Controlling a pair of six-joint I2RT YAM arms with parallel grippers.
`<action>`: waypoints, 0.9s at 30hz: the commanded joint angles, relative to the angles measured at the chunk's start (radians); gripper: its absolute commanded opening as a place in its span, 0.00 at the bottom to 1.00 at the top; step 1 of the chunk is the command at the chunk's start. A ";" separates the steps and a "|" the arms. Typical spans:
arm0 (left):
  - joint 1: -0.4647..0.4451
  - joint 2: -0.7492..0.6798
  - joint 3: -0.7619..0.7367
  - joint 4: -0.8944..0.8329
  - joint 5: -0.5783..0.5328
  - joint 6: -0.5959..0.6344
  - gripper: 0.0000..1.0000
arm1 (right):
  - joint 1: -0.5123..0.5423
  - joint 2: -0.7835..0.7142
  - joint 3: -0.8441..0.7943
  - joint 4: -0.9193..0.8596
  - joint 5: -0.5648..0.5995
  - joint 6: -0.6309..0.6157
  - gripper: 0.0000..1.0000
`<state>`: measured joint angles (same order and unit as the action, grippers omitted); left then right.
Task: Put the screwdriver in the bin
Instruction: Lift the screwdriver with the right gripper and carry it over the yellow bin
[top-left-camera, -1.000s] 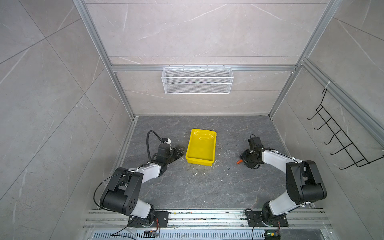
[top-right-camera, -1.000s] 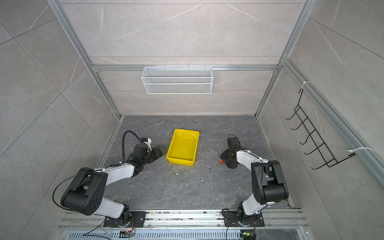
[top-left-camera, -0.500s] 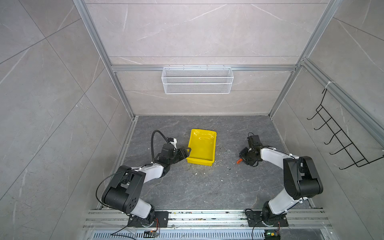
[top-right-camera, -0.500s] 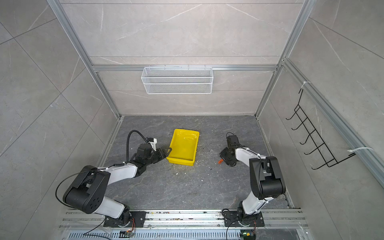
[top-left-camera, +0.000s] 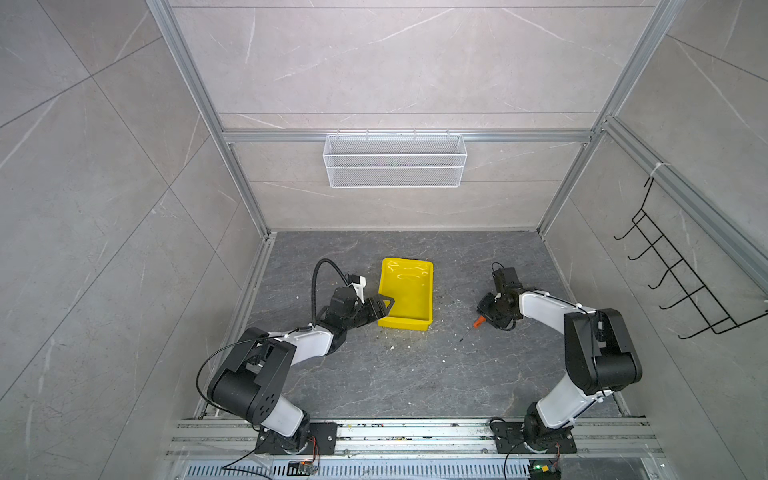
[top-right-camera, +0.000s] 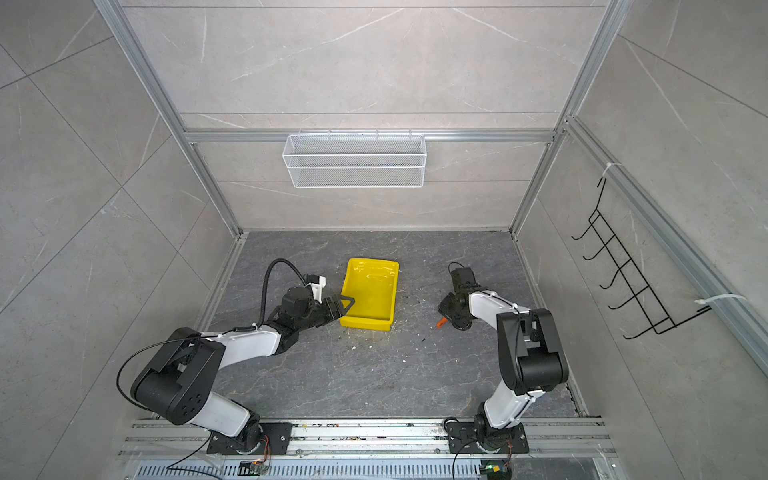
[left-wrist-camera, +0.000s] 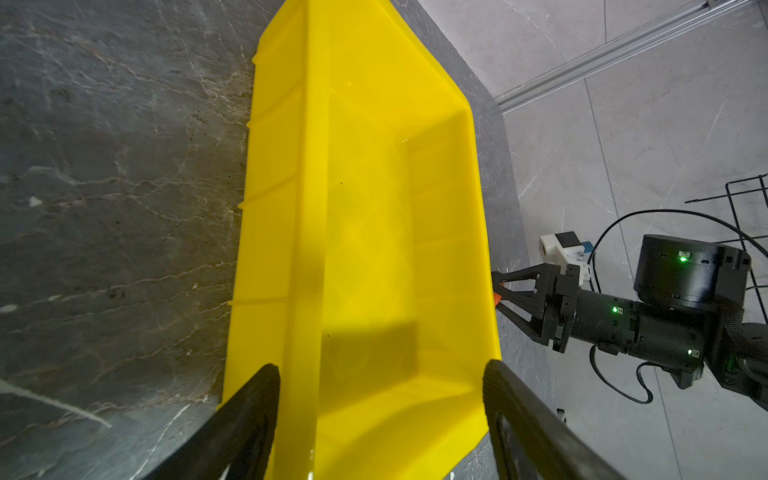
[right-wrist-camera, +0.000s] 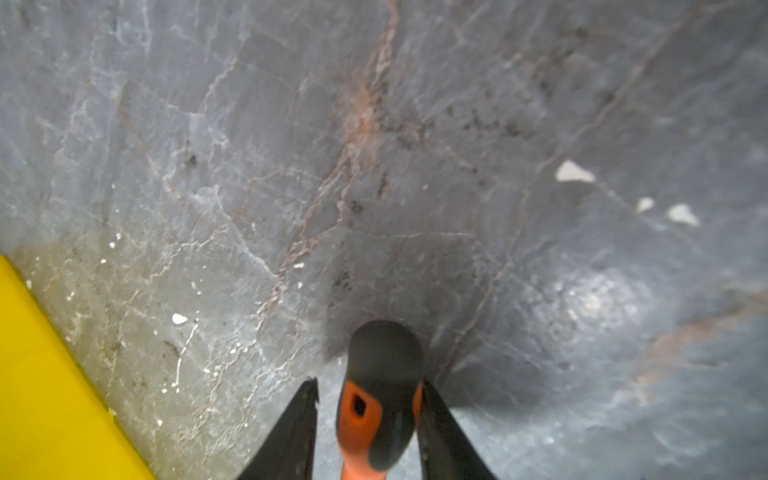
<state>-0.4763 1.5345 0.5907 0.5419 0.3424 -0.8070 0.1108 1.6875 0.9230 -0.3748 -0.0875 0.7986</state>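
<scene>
We are judging the job as barely begun: the screwdriver (top-left-camera: 478, 322) is not yet sitting in the bin (top-left-camera: 409, 291), which is showing nothing but bare yellow inside. The screwdriver seems to be either on or just above the surface (top-left-camera: 374, 374), with its handle between the tips of the right pincer (right-wrist-camera: 368, 386) and its thin shaft poking out clear of them. One finger (right-wrist-camera: 436, 428) is touching the handle while a sliver of gap is showing on the opposite side, so we cannot tell whether that pincer is truly pinching it or only bracketing it. The left pincer (left-wrist-camera: 380, 365) is standing spread at the bin's edge, one wall between its fingers, clamping nothing we can make out. The bin is sitting well apart from the right pincer, so we are counting a carry across and a release as both left to do.
</scene>
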 joint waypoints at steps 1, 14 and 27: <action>-0.009 -0.016 0.023 0.047 0.016 0.002 0.79 | 0.004 0.048 -0.022 -0.091 0.056 -0.013 0.35; -0.002 -0.301 -0.062 -0.297 -0.652 0.019 0.84 | 0.042 -0.050 -0.017 -0.171 0.145 -0.058 0.17; 0.011 -0.233 -0.072 -0.268 -0.706 -0.045 0.84 | 0.123 -0.167 0.162 -0.352 0.286 -0.112 0.16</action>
<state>-0.4706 1.3003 0.4759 0.2668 -0.3428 -0.8501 0.2161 1.5463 1.0191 -0.6552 0.1410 0.7094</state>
